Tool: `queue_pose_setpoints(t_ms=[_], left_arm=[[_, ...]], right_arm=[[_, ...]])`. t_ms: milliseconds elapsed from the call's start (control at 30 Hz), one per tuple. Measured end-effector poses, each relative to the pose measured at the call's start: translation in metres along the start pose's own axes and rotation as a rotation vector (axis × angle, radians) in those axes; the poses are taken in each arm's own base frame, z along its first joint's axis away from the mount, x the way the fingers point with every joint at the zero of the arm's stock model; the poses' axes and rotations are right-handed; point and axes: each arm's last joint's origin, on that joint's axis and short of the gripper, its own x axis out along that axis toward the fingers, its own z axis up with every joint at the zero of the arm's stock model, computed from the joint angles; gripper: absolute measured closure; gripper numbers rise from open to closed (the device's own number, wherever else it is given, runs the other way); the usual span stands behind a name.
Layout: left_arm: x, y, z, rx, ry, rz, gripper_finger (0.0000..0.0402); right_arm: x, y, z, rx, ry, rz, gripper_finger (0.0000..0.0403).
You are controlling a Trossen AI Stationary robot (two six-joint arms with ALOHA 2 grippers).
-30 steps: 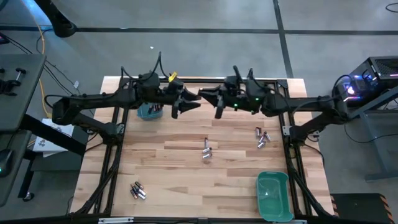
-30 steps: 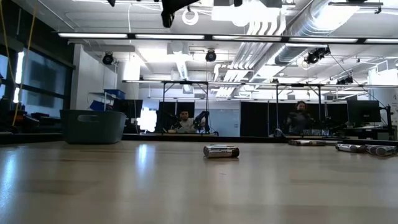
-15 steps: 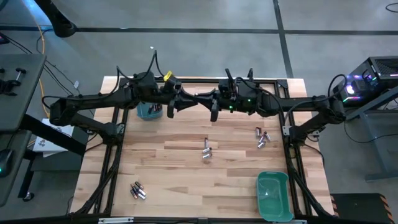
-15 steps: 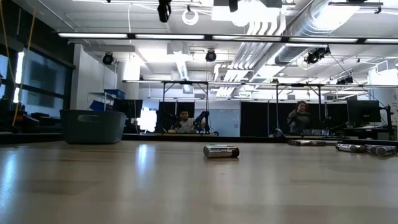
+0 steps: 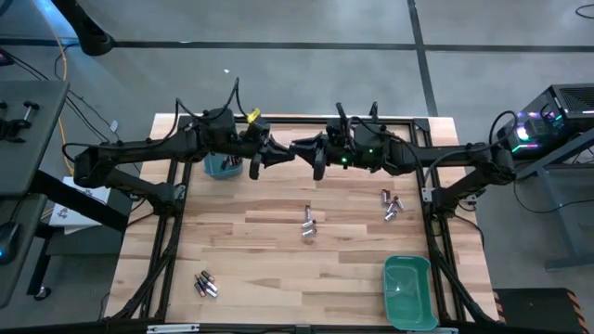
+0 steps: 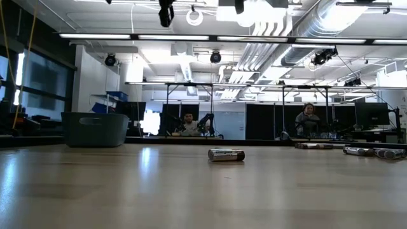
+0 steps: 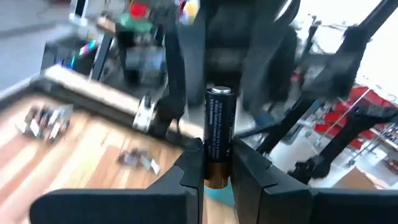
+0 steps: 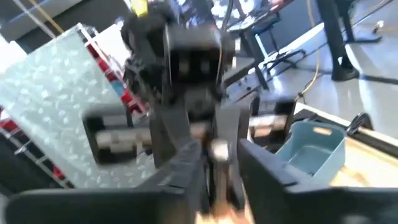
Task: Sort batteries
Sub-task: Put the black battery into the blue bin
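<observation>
a pale wooden plank table [image 5: 269,250] carries two teal rectangular plastic bins: one [image 5: 408,292] near its front right corner, the other [image 5: 221,166] at the back left. a black metal frame [image 5: 168,232] runs along the table's sides. in the low view the back bin [image 6: 95,129] stands at the far left, and two people [image 6: 188,123] [image 6: 308,119] sit far behind under bright ceiling strip lights [image 6: 210,36]. a dark box with purple lights [image 5: 548,116] sits off the table's right.

Battery [image 7: 218,137] seen black with copper-coloured base and silvery cap. Bins [image 5: 407,290] coloured teal. Table [image 5: 260,250] shown in pale wood planks. Arms [image 5: 139,153] finished black; green light lit on right one.
</observation>
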Motion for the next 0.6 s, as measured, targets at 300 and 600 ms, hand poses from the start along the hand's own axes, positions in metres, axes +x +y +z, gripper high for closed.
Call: queue_pose_setpoints(t_ms=[300,600], left_arm=[[-0.028,0.017,-0.012,-0.011,0.391,0.59,0.0364],[-0.097,0.084,-0.02,-0.25,0.624,1.067,0.0364]], right_arm=[[-0.006,-0.006,0.03,-0.001,-0.098,-0.03,0.0155],[-0.007,-0.008,0.036,-0.046,-0.108,-0.041,0.015]])
